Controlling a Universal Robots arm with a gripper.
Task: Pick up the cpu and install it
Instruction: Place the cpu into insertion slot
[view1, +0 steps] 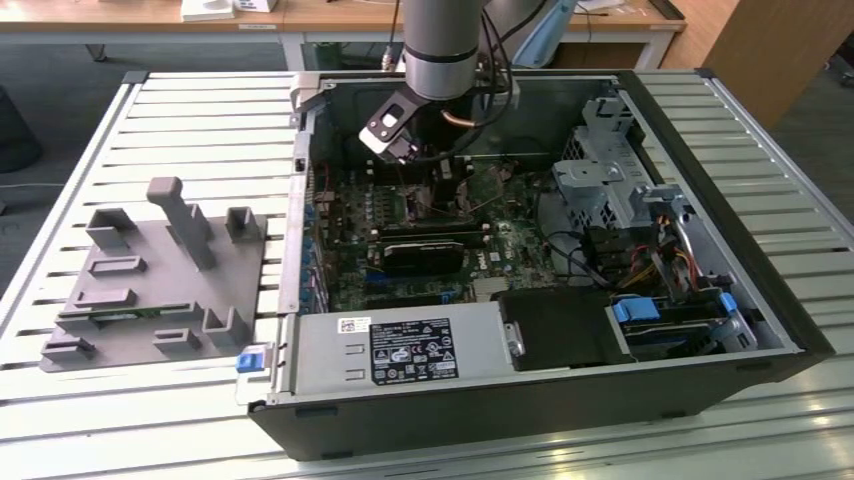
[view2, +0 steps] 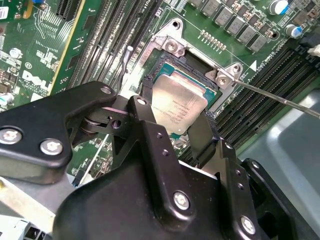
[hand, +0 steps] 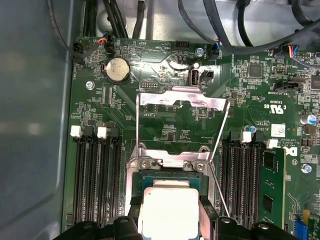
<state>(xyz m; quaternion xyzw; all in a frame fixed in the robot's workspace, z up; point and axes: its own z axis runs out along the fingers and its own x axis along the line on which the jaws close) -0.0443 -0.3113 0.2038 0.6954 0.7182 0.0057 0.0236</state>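
The cpu is a flat square chip with a shiny silver top, and it lies in or just above the open motherboard socket. My gripper has its two black fingers against opposite edges of the chip and looks shut on it. In the first wrist view the cpu shows between the same fingers, with the socket's load plate flipped open beyond it. In the exterior view my gripper reaches down into the open computer case, over the board's upper middle.
A thin socket lever sticks out beside the socket. Memory slots flank it, one holding a green memory stick. Black cables cross the board's far edge. A grey fixture lies outside the case, on the exterior view's left.
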